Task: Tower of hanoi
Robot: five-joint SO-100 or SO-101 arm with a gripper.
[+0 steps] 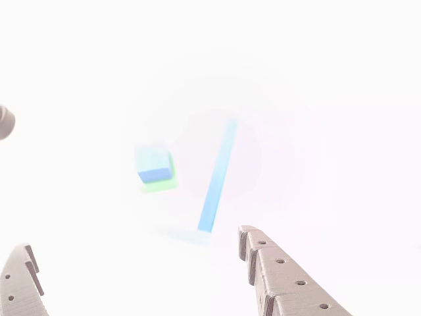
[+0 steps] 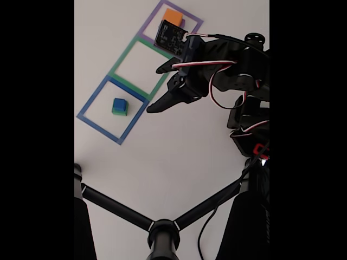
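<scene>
1. Three taped squares are lying in a row on the white table (image 2: 179, 157): you are seeing a blue cube (image 2: 119, 103) stacked on a green block (image 2: 120, 112) inside the blue square (image 2: 112, 110), an empty green square (image 2: 140, 67), and an orange cube (image 2: 173, 15) in the purple square (image 2: 172, 21).
2. You are likely handling small, light, rigid blocks; taking the blue cube by two opposite flat sides looks safest.
3. Your gripper (image 2: 157, 89) is hovering with fingers spread and holding nothing, to the right of the stack in the fixed view.
4. In the washed-out other view, the stack is lying ahead, between the fingers (image 1: 276, 270), well apart from them.
</scene>
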